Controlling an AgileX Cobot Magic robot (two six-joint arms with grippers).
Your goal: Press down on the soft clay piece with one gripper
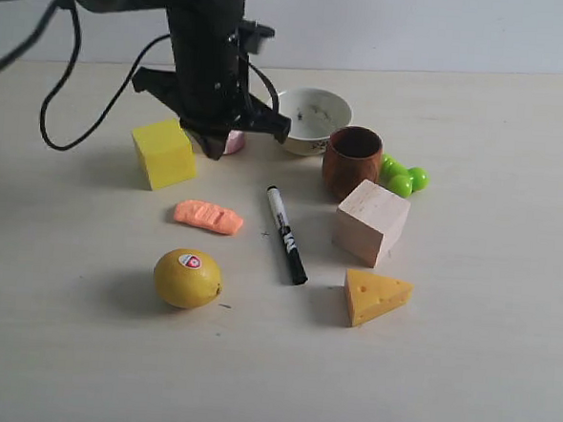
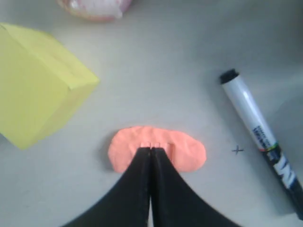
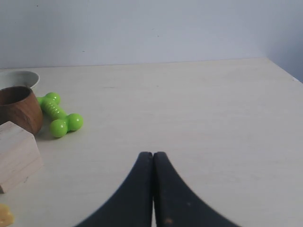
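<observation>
The soft clay piece (image 1: 208,216) is a flat salmon-orange lump lying on the table between the yellow cube (image 1: 163,152) and the lemon (image 1: 187,278). My left gripper (image 1: 213,151) hangs above and behind it, with its tip clear of the clay in the exterior view. In the left wrist view the left gripper (image 2: 151,149) is shut and empty, its black fingertips lined up over the middle of the clay (image 2: 189,150). The right gripper (image 3: 153,154) is also shut and empty over bare table, and is out of the exterior view.
A black marker (image 1: 286,235) lies right of the clay. Further right are a wooden block (image 1: 371,221), a cheese wedge (image 1: 375,296), a brown cup (image 1: 351,161), a green dumbbell toy (image 1: 403,176) and a white bowl (image 1: 312,119). A pink-white object (image 1: 234,143) sits behind the left gripper.
</observation>
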